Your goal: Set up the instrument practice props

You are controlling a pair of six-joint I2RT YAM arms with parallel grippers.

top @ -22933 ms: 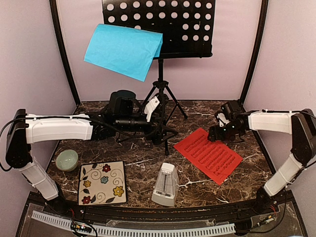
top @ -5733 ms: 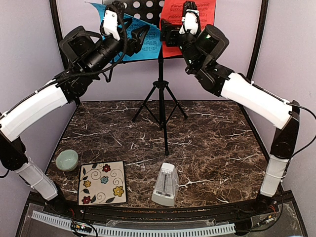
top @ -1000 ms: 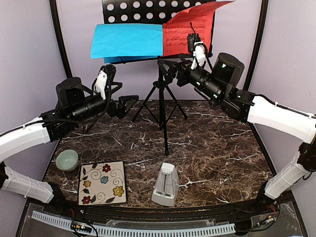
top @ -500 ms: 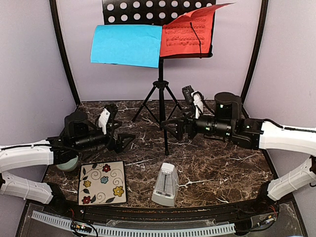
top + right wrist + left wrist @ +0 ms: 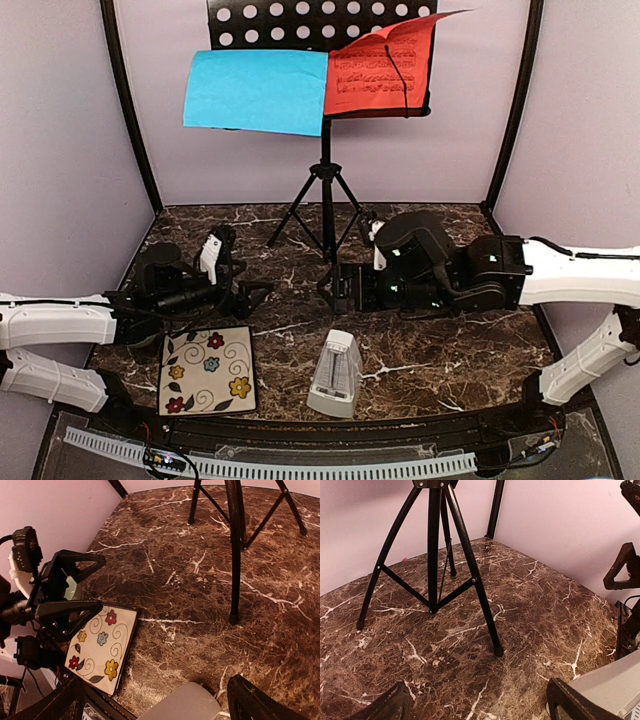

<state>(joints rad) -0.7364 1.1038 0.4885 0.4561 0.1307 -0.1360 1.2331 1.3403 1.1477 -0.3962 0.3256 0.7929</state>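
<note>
So both sheets look sorted: the blue sheet [image 5: 255, 90] and the red sheet [image 5: 380, 70] sit side by side on the stand [image 5: 325, 190], blue hanging past the left edge and red with its top corner curling forward. That leaves the metronome [image 5: 337, 375], which lies on its back near the front edge of the desk [image 5: 450, 350], in front of the stand's legs and just right of the tile [image 5: 207, 368]. My read is that the metronome step is in hand now.

Both arms are down low over the desk. The right tool [image 5: 342, 288] hangs just behind and above the metronome with its jaws spread as wide as they go, nothing in them and nothing touched. In the right wrist view the metronome's pale top pokes up at the bottom edge between the fingers [image 5: 60, 705]. The left tool [image 5: 255, 293] is also wide open and empty, hovering above the tile's far edge and pointing at the stand's legs.

Next, I'd guess the right tool has to drop lower, straddle the metronome and close on two opposite faces. It tapers, so a high grip could squeeze it out; going low on the body seems safer.
</note>
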